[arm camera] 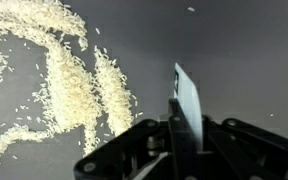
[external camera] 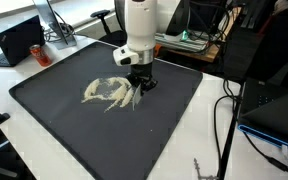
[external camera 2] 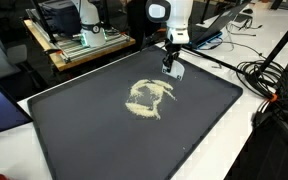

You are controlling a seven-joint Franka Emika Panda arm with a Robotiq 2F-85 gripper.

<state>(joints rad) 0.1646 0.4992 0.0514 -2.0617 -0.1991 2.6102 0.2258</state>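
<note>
The tool (arm camera: 181, 125) is pressed together on a thin, pale card (arm camera: 187, 95), pinching it by its near end so that the card stands on edge between the fingers and reaches out past them towards the mat (arm camera: 246, 60). Whether its far edge touches the mat, the wrist view does not settle. The rice (arm camera: 69, 85) lies to the left of the card in that view, in thick curved bands with loose grains strewn around, and a strip of bare mat separates the nearest band from the card. One stray grain sits alone near the top edge. In both exterior views the rice (external camera: 109, 93) (external camera 2: 147, 97) forms a small looping patch near the middle of the dark mat (external camera: 54, 125) (external camera 2: 94, 135), which covers most of the white table (external camera: 214, 150) (external camera 2: 249, 140). The white arm (external camera: 139, 25) comes straight down, with the tool (external camera: 141, 82) low over the mat just beside the edge of the patch. In an exterior view the tool (external camera 2: 171, 68) is near the patch on its far side. A laptop (external camera: 19, 40) stands open off one corner of the mat, and black cables (external camera 2: 269, 75) trail across the table beside it.
</note>
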